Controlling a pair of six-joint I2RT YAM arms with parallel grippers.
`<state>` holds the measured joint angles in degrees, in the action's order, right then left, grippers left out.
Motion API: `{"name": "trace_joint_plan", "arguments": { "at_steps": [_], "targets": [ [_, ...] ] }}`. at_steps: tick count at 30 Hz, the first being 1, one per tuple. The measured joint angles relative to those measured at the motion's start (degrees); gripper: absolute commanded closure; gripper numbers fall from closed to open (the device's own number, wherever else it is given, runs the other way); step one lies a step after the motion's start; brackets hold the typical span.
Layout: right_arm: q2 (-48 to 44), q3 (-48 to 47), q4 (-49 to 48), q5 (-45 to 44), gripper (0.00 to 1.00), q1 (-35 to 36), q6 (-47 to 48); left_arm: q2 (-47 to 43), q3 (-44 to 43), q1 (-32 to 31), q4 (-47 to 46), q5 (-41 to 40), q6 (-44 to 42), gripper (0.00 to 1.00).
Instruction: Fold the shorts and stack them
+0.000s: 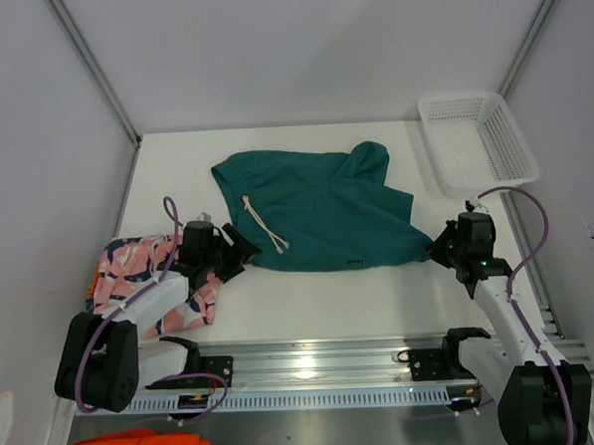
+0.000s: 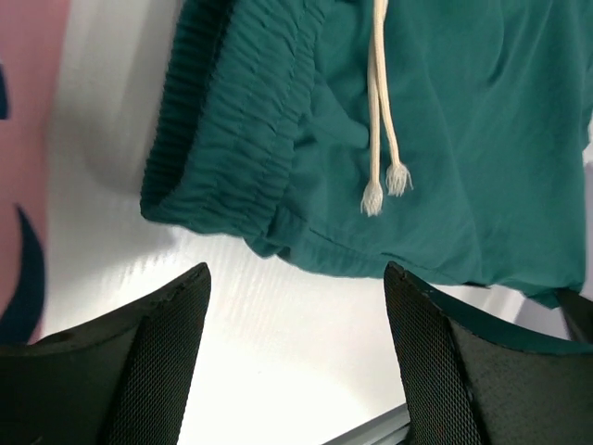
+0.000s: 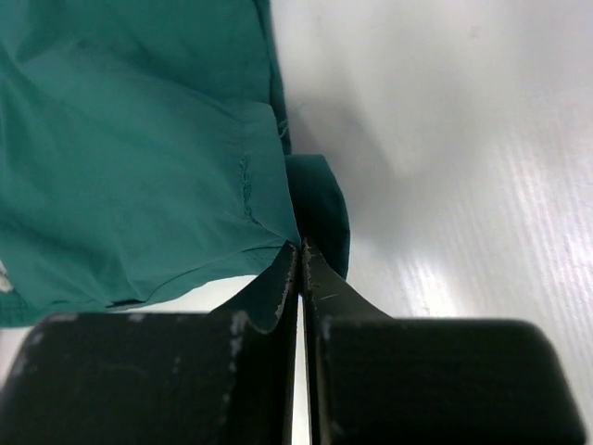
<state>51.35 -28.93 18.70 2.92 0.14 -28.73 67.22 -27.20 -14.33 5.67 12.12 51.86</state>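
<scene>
Left wrist: our left gripper point(image 2: 296, 273) spread beside teal shorts point(image 2: 445, 120) waistband; right wrist: right gripper point(image 3: 298, 248) pressed together at hem. We'd pinch both layers.

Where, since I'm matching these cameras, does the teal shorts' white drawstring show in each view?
Top external: the drawstring lies left of centre, running diagonally on the teal shorts.
Left wrist: the drawstring is at the top, right of centre, with two frayed ends hanging.
Right wrist: not clearly in it.
Shared landmark: the teal shorts, seen in all three views.
</scene>
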Motion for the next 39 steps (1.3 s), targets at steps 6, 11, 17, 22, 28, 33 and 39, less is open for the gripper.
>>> {"name": "trace_joint_plan", "arguments": {
  "at_steps": [6, 11, 17, 22, 28, 33, 39],
  "targets": [
    [-0.44, 2.16, -0.74, 0.63, 1.00, -4.42, 0.24, 5.44, 2.16, -3.34, -5.95, -1.46, 8.17, 0.24],
    [-0.96, 3.39, -1.27, 1.53, 1.00, -6.21, 0.09, 8.83, 0.92, -6.80, -8.31, -4.52, 15.87, 0.28],
    [-1.03, 3.74, -2.62, 2.86, 1.00, -6.38, -0.42, 8.98, 1.44, -7.43, -8.63, -9.53, 25.33, 0.34],
    [-1.29, 3.74, -3.37, 3.50, 1.00, -6.47, -1.29, 5.44, 3.58, -7.72, -6.78, -15.56, 31.58, 0.37],
    [-1.70, 3.74, -3.82, 4.02, 1.00, -6.60, -1.95, 2.86, 4.04, -7.78, -3.13, -22.77, 35.45, 0.37],
    [-2.69, 3.74, -4.04, 4.57, 1.00, -6.64, -2.47, 5.16, 3.65, -7.78, -5.27, -25.66, 37.31, 0.39],
    [-3.69, 3.74, -4.02, 5.29, 1.00, -6.67, -2.58, 13.81, -0.72, -7.96, -11.17, -25.29, 37.92, 0.41]
  ]
}}
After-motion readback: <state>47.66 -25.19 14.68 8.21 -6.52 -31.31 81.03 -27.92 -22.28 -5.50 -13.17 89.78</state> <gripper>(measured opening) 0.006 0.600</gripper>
